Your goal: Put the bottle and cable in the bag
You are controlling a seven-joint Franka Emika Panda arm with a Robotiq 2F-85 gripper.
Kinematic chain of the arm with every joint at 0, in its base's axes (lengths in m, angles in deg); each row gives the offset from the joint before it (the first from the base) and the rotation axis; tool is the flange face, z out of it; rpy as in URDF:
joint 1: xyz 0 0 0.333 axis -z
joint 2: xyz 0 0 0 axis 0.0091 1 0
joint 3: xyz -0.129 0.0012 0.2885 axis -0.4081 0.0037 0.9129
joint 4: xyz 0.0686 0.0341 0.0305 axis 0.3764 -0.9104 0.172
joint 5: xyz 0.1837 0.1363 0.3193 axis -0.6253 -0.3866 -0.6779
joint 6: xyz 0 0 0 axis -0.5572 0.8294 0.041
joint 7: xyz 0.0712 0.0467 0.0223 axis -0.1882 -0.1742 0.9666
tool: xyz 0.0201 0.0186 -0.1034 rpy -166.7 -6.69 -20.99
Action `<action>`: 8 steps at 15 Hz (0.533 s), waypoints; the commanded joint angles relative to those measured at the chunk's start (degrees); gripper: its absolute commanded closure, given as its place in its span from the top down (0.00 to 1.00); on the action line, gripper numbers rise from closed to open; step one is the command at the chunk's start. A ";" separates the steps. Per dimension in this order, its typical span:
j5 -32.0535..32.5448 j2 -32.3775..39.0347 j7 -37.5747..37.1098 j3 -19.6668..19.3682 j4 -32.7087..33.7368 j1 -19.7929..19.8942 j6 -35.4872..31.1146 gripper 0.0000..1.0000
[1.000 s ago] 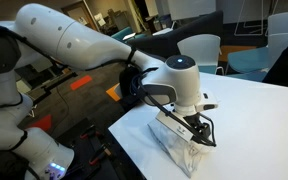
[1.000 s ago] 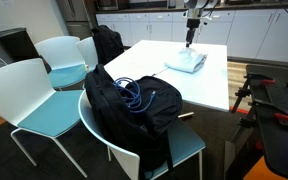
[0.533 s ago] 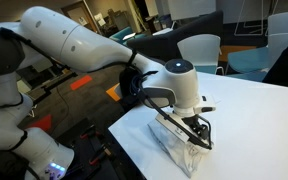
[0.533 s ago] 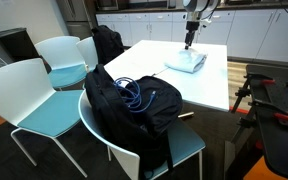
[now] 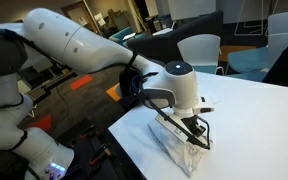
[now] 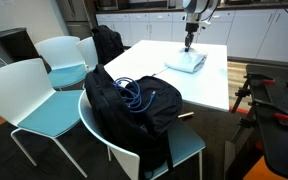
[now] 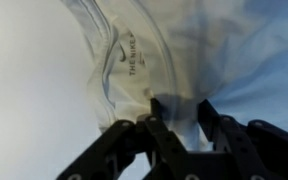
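Fingers (image 7: 162, 130) are straddling the pale shirt (image 7: 134, 60), which is lying flat on the table (image 5: 264, 120), probably lining up a lift. They're not pinching it yet. The bag (image 6: 134, 115) is sitting well apart from the fingers, with the cable (image 6: 136, 93) resting on top of it.

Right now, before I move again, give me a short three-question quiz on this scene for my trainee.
1. True or false: the blue cable lies on the white table.
2. Which thing is the gripper at? A) a mug B) the pale shirt C) a laptop
3. Fill in: the black backpack rests on a ____.

Key: 1 false, the cable lies on the backpack. 2 B. 3 chair.
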 commanded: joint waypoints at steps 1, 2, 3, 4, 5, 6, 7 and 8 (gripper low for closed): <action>0.65 -1.57 -1.93 0.44 -2.31 0.12 -2.06 0.12; 1.08 -2.17 -2.49 0.01 -2.94 -0.31 -2.29 0.05; 1.25 -2.72 -2.49 0.01 -3.55 -0.38 -2.54 0.00; 1.54 -3.34 -2.62 -0.13 -4.17 -0.59 -2.78 0.00; 1.73 -3.88 -2.60 -0.17 -4.76 -0.75 -3.19 0.01; 2.27 -4.76 -2.84 -0.45 -5.63 -1.24 -3.44 0.02; 2.80 -6.53 -2.24 -0.37 -7.28 -1.62 -4.23 0.01; 3.54 -8.18 -1.78 -0.36 -8.71 -2.03 -4.77 0.02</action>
